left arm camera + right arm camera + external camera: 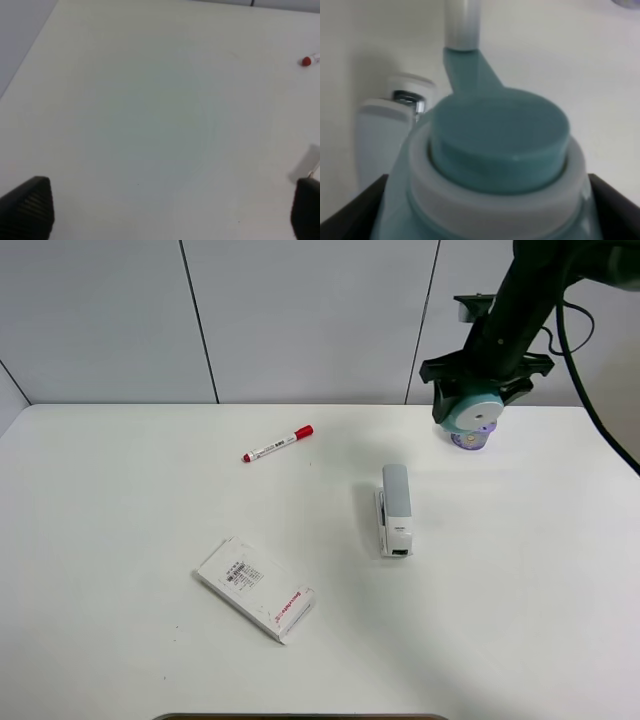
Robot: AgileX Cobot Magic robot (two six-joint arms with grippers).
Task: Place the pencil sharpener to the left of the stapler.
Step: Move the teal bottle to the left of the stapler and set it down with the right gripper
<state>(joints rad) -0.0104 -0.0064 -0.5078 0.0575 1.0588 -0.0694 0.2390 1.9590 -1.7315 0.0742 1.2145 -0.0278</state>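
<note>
Right claw (474, 406) is pinching the pencil sharpener (472, 416) by its teal sides and holding it clear of the surface (520, 570), just over a purple cylinder (470, 441), beyond and right of the stapler (395, 508). Judgement: the height is allowing a crossing over the stapler without a knock. Bare surface is lying left of the stapler, short of the marker (278, 444) and packet (255, 588). Left claw (165, 215) is hanging spread, idle, well apart from that route.

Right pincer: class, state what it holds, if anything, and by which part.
The right pincer grips the pencil sharpener across the sides of its teal barrel. The left pincer is open and holds nothing.
</note>
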